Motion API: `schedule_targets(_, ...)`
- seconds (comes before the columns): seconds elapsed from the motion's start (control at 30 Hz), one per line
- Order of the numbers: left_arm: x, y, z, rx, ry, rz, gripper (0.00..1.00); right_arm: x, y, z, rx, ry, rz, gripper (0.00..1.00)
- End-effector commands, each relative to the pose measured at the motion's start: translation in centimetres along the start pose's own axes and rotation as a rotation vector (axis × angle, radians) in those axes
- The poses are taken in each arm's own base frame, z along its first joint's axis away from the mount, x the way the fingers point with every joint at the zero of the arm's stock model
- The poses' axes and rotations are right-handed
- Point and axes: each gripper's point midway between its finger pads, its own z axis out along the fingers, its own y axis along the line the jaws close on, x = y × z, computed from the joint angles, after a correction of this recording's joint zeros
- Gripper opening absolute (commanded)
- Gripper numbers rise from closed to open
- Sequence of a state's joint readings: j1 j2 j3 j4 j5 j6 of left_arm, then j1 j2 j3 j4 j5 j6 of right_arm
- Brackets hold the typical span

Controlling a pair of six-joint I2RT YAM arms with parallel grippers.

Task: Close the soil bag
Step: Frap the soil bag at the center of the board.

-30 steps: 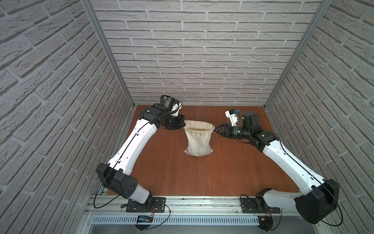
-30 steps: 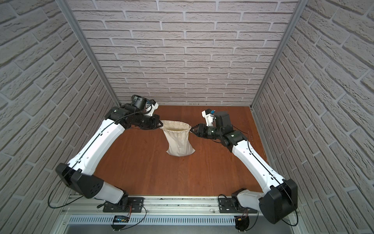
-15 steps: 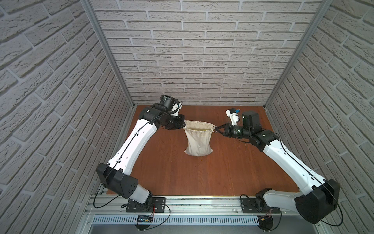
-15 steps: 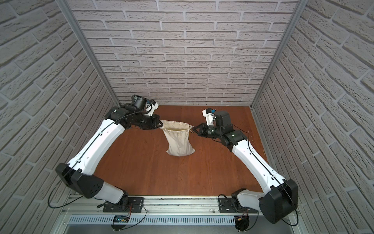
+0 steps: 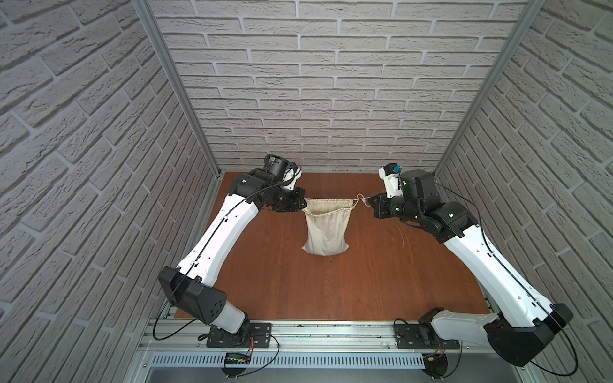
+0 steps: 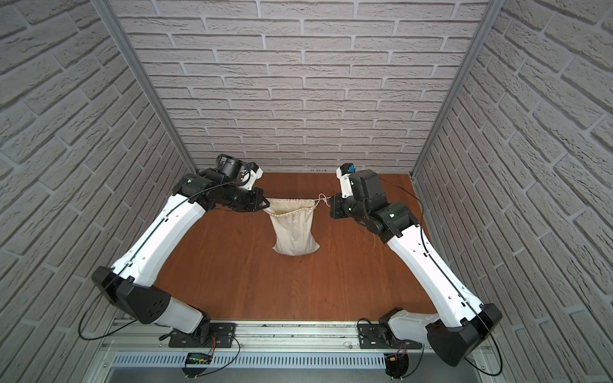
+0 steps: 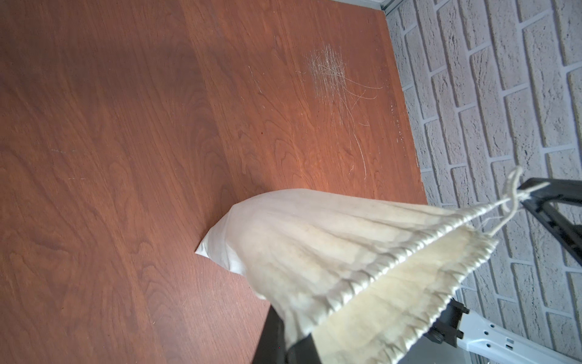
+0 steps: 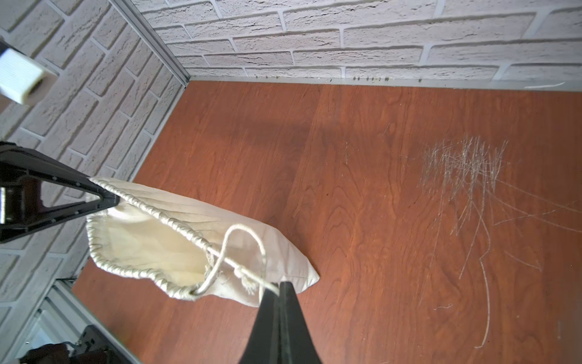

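Right, the left gripper [image 5: 302, 209] is pinched tight on the hem [image 5: 328, 200] of the bag [image 5: 326, 232], and the right gripper [image 5: 371, 206] is clamped on the cord [image 8: 245, 230]. The bag hangs between the two sets of fingers, bottom on the table [image 5: 365, 282]. Its mouth [image 8: 148, 242] is still gaping, so the cinching is left, I'd say. There's bare table behind the right fingers before the side wall [image 5: 530, 165]; the back wall [image 5: 331, 132] is near.

reddish wood-grain table [image 5: 265, 282], patch of pale scratches [image 8: 463, 170], bottom of soil bag [image 5: 326, 232] resting on it
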State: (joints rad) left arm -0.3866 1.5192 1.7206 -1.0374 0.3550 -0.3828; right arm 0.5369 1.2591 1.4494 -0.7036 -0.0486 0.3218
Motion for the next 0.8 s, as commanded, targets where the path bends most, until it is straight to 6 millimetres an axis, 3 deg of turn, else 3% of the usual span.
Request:
schedule_targets(0.0, -0.8, 0.8, -1.4, -0.044, -0.040, 0.000, 0.00, -3.1, 0.1, -1.0, 0.033, -0.142, -0.074, 0.03)
schedule_targets(0.17, -1.0, 0.6, -1.7, -0.041, -0.053, 0.005, 0.00, -6.0, 2.5, -2.2, -0.049, -0.280, -0.148, 0.03)
schedule_targets(0.33, -1.0, 0.7, -1.6, -0.041, -0.050, 0.004, 0.01, -7.1, 4.5, -2.9, -0.119, -0.400, -0.265, 0.03)
schedule_targets(0.53, -0.9, 0.6, -1.5, -0.028, -0.050, 0.000, 0.03, -6.5, 5.0, -2.3, -0.137, -0.482, -0.389, 0.03)
schedule_targets(0.77, -0.8, 0.5, -1.7, -0.021, -0.050, -0.001, 0.03, -5.5, 3.1, -0.7, -0.044, -0.339, -0.326, 0.19)
